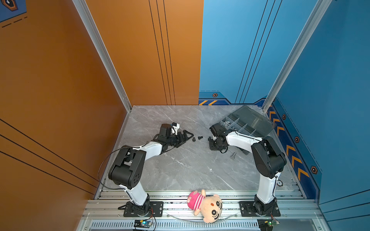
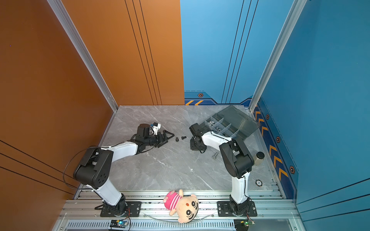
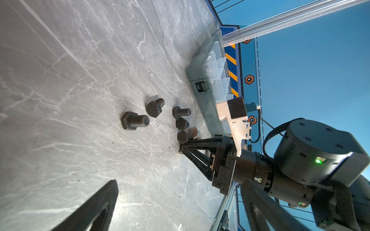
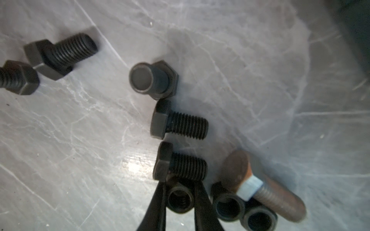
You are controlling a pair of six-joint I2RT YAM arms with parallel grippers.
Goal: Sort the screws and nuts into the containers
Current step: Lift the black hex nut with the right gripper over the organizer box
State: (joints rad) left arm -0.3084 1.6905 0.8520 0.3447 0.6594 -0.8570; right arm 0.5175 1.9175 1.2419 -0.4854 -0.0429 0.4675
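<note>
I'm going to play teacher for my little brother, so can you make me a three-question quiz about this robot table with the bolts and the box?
1. True or false: the lid of the grey organizer box is open.
2. Pick one. Between the fingers of the right claw is: A) a black nut B) a silver bolt C) nothing
3. Fill in the gap: a plush ___ lies on the front rail.

Key: 1 true; 2 A; 3 doll.
</note>
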